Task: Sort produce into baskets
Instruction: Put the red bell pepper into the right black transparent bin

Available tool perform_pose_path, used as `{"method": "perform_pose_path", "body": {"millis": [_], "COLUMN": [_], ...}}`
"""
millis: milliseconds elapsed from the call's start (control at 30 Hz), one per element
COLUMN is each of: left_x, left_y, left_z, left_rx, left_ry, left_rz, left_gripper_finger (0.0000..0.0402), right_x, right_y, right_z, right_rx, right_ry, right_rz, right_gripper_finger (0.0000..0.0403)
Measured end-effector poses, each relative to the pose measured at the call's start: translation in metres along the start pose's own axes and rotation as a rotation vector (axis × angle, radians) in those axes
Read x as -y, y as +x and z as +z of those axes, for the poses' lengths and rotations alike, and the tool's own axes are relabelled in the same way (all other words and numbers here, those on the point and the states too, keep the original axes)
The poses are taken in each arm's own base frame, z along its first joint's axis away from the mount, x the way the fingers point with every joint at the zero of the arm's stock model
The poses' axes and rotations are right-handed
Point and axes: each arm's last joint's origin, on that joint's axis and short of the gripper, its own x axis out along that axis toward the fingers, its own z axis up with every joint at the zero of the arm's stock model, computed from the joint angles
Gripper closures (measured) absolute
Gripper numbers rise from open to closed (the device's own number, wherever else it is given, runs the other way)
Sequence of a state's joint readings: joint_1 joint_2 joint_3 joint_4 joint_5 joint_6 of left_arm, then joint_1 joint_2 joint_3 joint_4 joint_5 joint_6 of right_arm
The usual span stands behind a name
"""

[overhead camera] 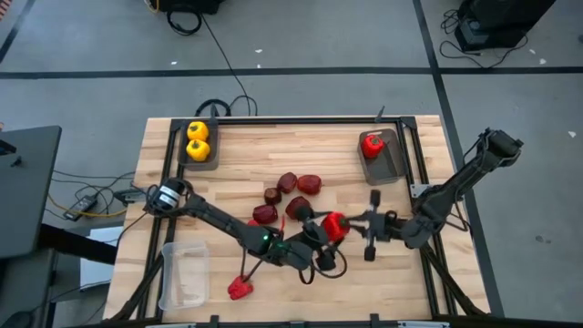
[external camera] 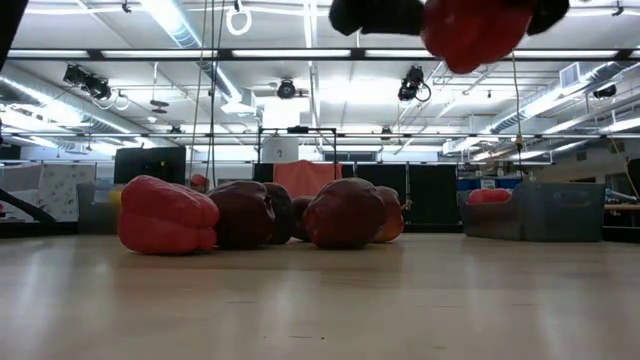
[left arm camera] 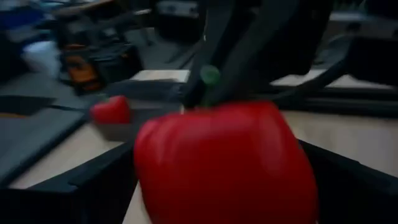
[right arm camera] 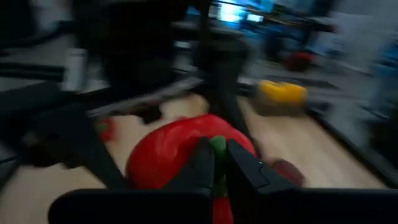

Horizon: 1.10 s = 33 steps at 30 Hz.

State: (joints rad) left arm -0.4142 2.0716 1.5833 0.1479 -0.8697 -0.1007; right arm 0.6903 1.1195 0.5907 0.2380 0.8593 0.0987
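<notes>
High view: left fingers (overhead camera: pixel 321 239) and right fingers (overhead camera: pixel 351 223) are meeting on red pepper (overhead camera: pixel 335 225) above worktop (overhead camera: pixel 410 273). Left wrist: fingers standing apart, pepper (left arm camera: pixel 227 163) between. Right wrist: fingers (right arm camera: pixel 217 163) pinching its green stem (right arm camera: pixel 217 147).

No text, label, brand, number or sign can be read in any view; nothing written shows on the produce, on the baskets or on the table.
</notes>
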Motion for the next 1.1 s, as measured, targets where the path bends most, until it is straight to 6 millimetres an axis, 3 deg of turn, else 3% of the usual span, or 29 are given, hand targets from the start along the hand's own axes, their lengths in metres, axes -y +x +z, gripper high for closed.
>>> {"method": "perform_pose_path", "body": {"millis": [167, 300, 500, 633, 867, 1100], "left_x": [-0.006, -0.01, -0.024, -0.034, -0.054, -0.102], "left_y": [-0.006, -0.014, -0.003, 0.009, 0.037, 0.041], "left_z": [-0.011, -0.019, -0.035, -0.033, -0.017, 0.024], "left_rx": [-0.095, -0.224, -0.418, -0.426, -0.316, -0.257], "left_ry": [0.066, 0.056, 0.106, 0.224, 0.176, 0.1], "left_rz": [0.098, 0.02, -0.085, -0.145, -0.219, -0.314], "left_gripper_finger": [0.0013, 0.0014, 0.0014, 0.0014, 0.0014, 0.0022], "right_x": [0.021, 0.054, 0.114, 0.139, 0.155, 0.158], "right_y": [-0.014, -0.024, -0.043, -0.046, -0.036, -0.024], "right_z": [-0.005, -0.012, -0.029, -0.036, -0.045, -0.064], "right_rx": [-0.045, -0.087, -0.194, -0.267, -0.426, -0.499], "right_ry": [0.052, 0.171, 0.309, 0.321, 0.352, 0.374], "right_rz": [-0.23, -0.408, -0.708, -0.877, -0.962, -1.006], "right_gripper_finger": [0.0377, 0.0377, 0.0377, 0.0377, 0.0377, 0.0377]}}
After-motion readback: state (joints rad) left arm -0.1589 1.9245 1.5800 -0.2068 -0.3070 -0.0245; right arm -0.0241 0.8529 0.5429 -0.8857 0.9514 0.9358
